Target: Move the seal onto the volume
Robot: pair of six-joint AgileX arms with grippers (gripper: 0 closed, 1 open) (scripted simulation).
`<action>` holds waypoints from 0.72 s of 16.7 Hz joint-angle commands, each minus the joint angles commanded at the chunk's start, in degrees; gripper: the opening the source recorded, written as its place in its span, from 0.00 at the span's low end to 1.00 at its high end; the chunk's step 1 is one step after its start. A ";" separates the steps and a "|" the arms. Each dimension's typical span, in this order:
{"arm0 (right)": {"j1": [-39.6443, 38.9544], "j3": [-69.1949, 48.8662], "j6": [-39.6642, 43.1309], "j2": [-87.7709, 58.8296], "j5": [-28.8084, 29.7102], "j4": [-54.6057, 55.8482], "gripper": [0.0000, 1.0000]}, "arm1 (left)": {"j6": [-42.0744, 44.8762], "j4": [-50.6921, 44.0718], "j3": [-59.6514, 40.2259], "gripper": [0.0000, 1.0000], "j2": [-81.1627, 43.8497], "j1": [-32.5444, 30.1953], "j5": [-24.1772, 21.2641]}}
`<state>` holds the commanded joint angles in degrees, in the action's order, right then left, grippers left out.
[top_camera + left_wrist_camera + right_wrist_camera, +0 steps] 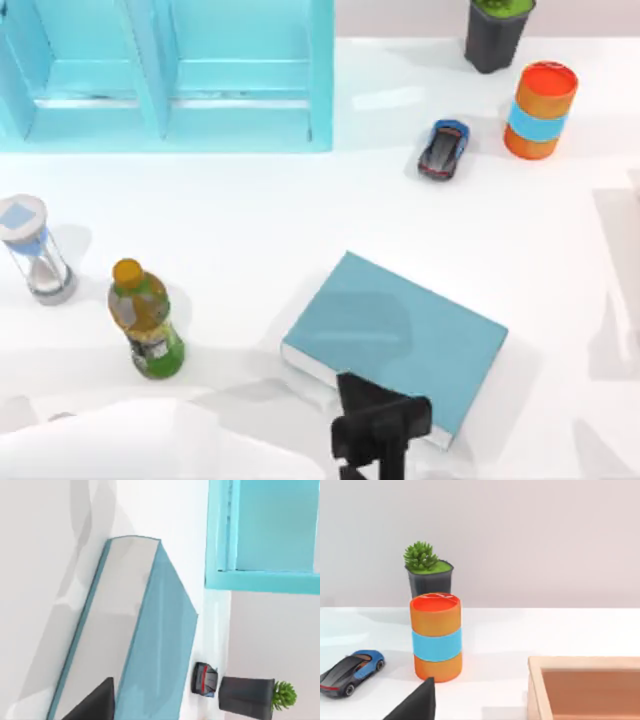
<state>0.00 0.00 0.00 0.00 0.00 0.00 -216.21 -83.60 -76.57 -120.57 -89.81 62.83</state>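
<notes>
The book (400, 335) has a matt teal cover and pale paper edges; the table (250, 220) is smooth white — the car (444, 149) glossy, the bottle (146, 320) shiny plastic.

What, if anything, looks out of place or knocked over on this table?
Nothing is spilled or toppled. The volume lies turned at an angle to the edges of the table, while the shelf unit sits square. The bottle, hourglass and orange can stand upright. The left tool is over the volume's near edge.

1 book (400, 335), 1 bottle (146, 320), 1 car (444, 149).
</notes>
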 joint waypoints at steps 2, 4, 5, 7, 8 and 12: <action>0.00 0.00 0.00 0.00 0.00 0.00 1.00 | 7.47 3.30 1.91 1.00 5.34 5.85 -4.61; 0.00 0.00 0.00 0.00 0.00 0.00 1.00 | 17.26 7.46 4.33 1.00 12.01 12.93 -9.93; 0.00 0.00 0.00 0.00 0.00 0.00 1.00 | 22.97 9.82 5.72 1.00 15.75 16.82 -12.74; 0.00 0.00 0.00 0.00 0.00 0.00 1.00 | 36.24 15.06 9.01 1.00 23.86 25.19 -18.49; 0.00 0.00 0.00 0.00 0.00 0.00 1.00 | 43.57 17.84 10.84 1.00 28.09 29.52 -21.36; 0.00 0.00 0.00 0.00 0.00 0.00 1.00 | 77.36 29.82 19.87 1.00 45.65 47.01 -32.40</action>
<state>0.00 0.00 0.00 0.00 0.00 0.00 -138.85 -53.78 -56.69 -74.93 -42.79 30.43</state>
